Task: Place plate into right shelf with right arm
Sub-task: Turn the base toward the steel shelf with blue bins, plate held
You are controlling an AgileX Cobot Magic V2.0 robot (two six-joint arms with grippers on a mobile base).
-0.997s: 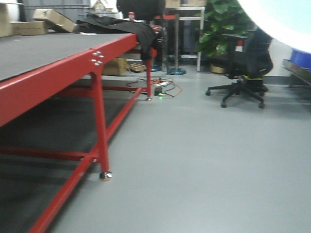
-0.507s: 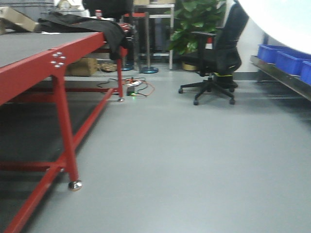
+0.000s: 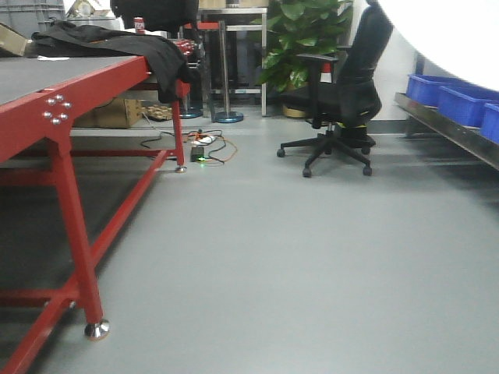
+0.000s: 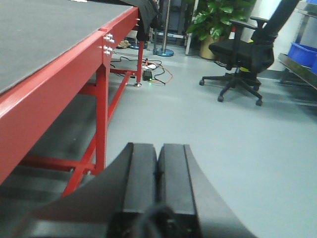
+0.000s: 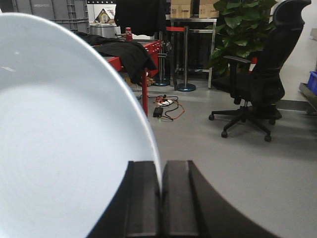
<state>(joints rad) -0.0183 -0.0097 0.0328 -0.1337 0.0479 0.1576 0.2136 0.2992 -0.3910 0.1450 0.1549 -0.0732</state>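
At my right wrist, the right claw is pinched narrow on the plate. The two fingers clamp its thin rim and nothing more.
- Plate position: held in the air on edge, its body rising up and to the left of the fingers. The hollow face fills the left half of the wrist view. From the front view only a white arc shows at the upper right.
- Heading: the plate is round, so it has no long axis. What counts is its flat plane, which stands near upright and runs roughly along my fingers. The rim leads forward.
- Left claw: fingers pressed together, holding nothing, low beside the red table.

Risks, as I judge them:
- The surface is glossy and the grip is small and off to one edge. The plate could pivot or slide out under a jolt or a quick swing.
- The plate hides much of my wrist view, so I may misjudge the gap on that side.
- The office chair stands on the floor farther out, near the end of the shelf.
- The shelf is well off to the right, and the blue bins sit on its steel rail. If the plate arrives upright, its rim could knock the rail or a bin. I reckon it needs levelling first.
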